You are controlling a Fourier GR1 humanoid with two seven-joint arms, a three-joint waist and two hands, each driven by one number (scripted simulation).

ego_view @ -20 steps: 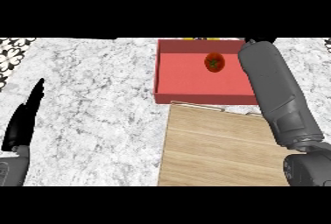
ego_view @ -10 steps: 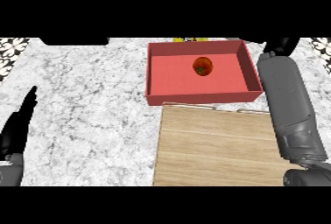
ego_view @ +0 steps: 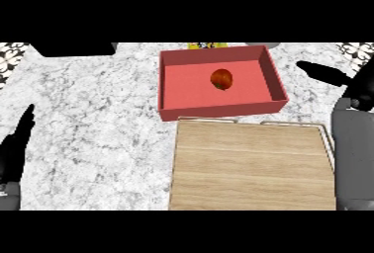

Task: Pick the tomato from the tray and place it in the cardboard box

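The tomato (ego_view: 222,79) lay near the middle of the red box (ego_view: 219,109), touching none of its walls. The box stood toward the counter's (ego_view: 95,113) far edge, its near wall just beside the far edge of the wooden tray (ego_view: 252,165). The right hand (ego_view: 361,85) hung near the counter's right edge, beside the box's right wall but apart from it — fingers (ego_view: 321,71) stretched out straight, holding nothing. The left hand (ego_view: 18,143) rested at the counter's left edge — fingers straight, also empty.
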